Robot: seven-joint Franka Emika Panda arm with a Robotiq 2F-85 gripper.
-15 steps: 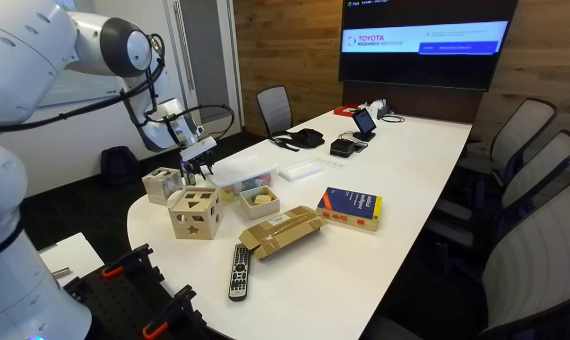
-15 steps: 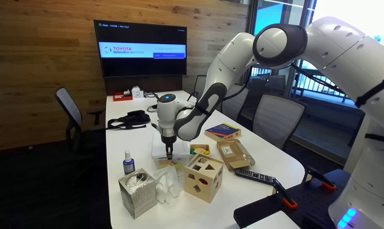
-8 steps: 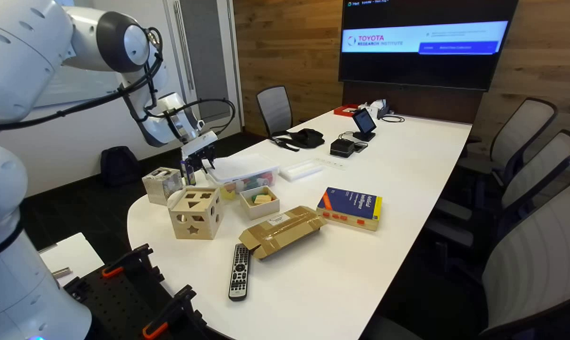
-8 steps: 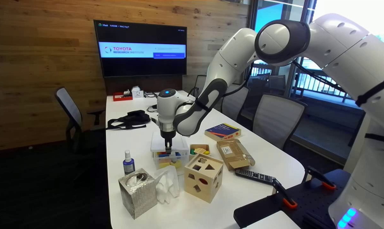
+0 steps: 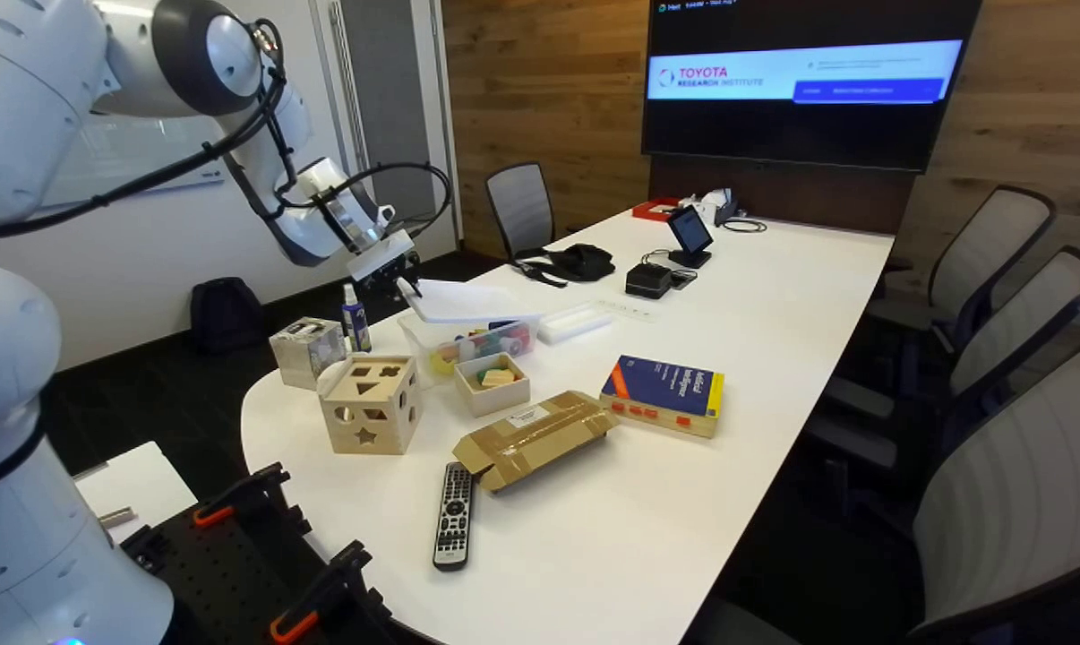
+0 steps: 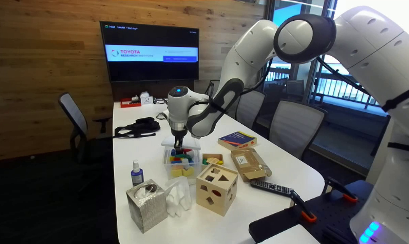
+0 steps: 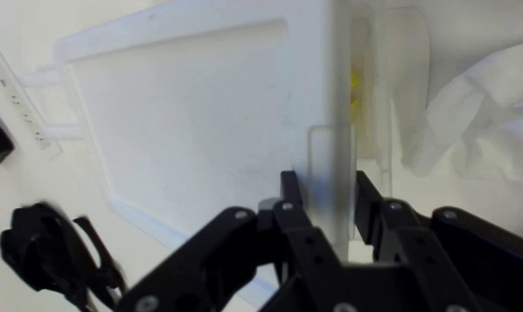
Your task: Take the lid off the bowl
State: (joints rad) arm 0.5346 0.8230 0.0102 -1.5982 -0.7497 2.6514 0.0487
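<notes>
The lid [image 5: 468, 303] is a flat whitish plastic cover with a raised rim. My gripper [image 5: 406, 285] is shut on its near edge, and the lid is held up and tilted over the bowl [image 5: 425, 339]. In an exterior view the lid [image 6: 190, 143] slopes behind my gripper [image 6: 178, 149], and the clear bowl [image 6: 181, 166] below shows coloured blocks through its open near part. In the wrist view the lid's edge lies between the fingertips [image 7: 324, 186]; the lid's top [image 7: 187, 108] fills the middle. A strip of the bowl [image 7: 365, 130] shows beside it. Whether the lid's far edge touches the bowl is hidden.
A wooden cube with holes [image 6: 216, 189], a tissue box [image 6: 147, 205] and a spray bottle [image 6: 137, 174] stand near the bowl. A small box of blocks [image 5: 492, 385] stands beside it, then a cardboard package [image 5: 535, 439], a book [image 5: 665, 391] and a remote [image 5: 453, 515].
My gripper has risen and carried the lid's near edge up, a little away from the tissue box side. The lid went from lying flat to tilted, and the blocks inside now show.
</notes>
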